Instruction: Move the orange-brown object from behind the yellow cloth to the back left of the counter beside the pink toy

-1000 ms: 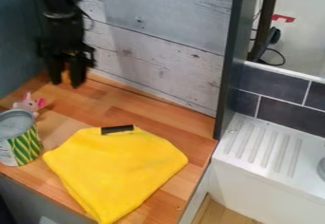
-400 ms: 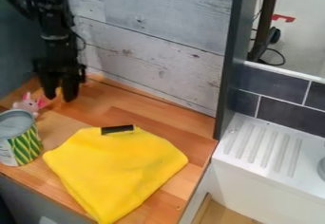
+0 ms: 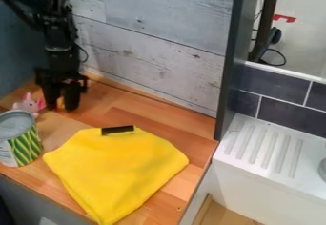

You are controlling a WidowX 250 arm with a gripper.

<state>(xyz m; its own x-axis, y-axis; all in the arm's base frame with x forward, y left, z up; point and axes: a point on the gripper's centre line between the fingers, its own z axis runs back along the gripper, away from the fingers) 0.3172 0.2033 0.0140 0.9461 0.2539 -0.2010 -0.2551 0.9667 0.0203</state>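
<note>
Black gripper (image 3: 62, 107) spread beside a pink toy (image 3: 25, 106)

I have the gripper pointing down over the far part of the counter (image 3: 149, 119), near the boarded wall (image 3: 159, 43). Its two fingers stand apart, with a narrow gap between them where some of the counter's warm colour shows. The toy sits just beside the nearer-to-frame-edge finger, behind the tin (image 3: 26, 145); I can't tell whether finger and toy touch. The toy's ears point up, and its body is small and rounded, too small for me to read a long axis.

The tin stands upright, its long axis vertical, with a round grey top and green and yellow slanted stripes around its side. Across the middle of the counter lies a soft yellow cloth (image 3: 117, 171), roughly kite-shaped, one corner pointing to the counter's near edge. A short, straight black strip (image 3: 117, 129) lies along its far edge.

Wood grain runs through the counter, and the wall is weathered, pale boards. Beyond a dark upright panel (image 3: 229, 66) I see a smooth white drainer (image 3: 264, 152) with parallel grooves, below dark tiles (image 3: 274, 88).
</note>
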